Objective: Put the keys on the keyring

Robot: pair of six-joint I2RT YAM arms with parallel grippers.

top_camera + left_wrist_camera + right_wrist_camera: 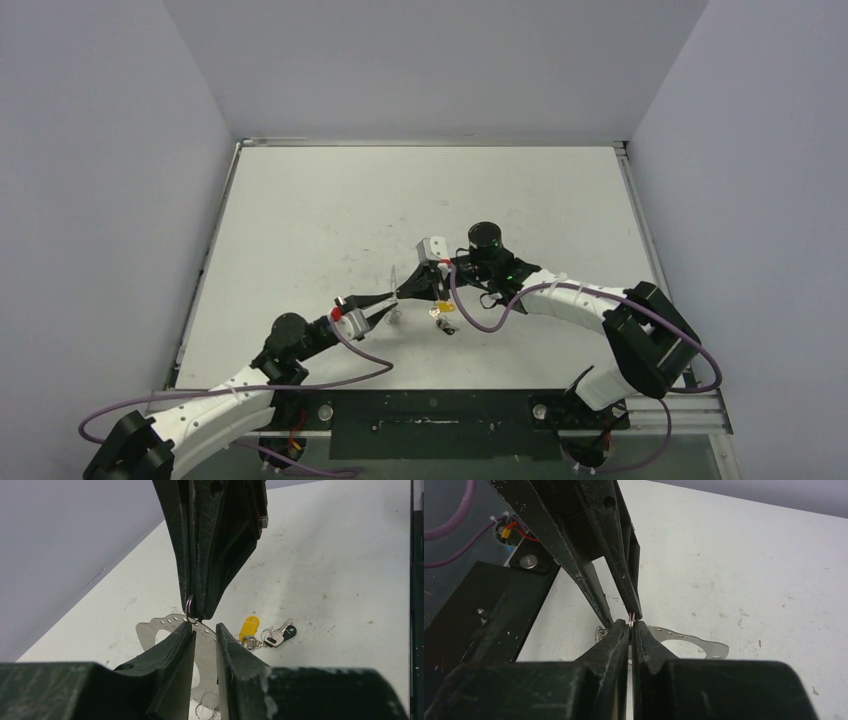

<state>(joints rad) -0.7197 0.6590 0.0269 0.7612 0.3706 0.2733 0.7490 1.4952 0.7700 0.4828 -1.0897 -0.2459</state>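
Note:
The keyring [150, 629] is a flat silvery band with small holes and loose rings [205, 711] on it. It also shows in the top view [393, 280] and the right wrist view [694, 644]. My left gripper [204, 627] [392, 299] has its jaws narrowly apart with nothing between them. My right gripper [630, 624] [408, 290] meets it tip to tip and is shut on a small ring [190, 611] at the band's edge. The yellow-headed key [248, 627] [446, 306] and the black-headed key [289, 630] lie together on the table, just right of both grippers, held by neither.
Purple cables [480, 320] loop off both wrists, close above the keys. A black mounting plate [430, 420] runs along the near table edge between the arm bases. Grey walls enclose the white table [330, 210] on three sides.

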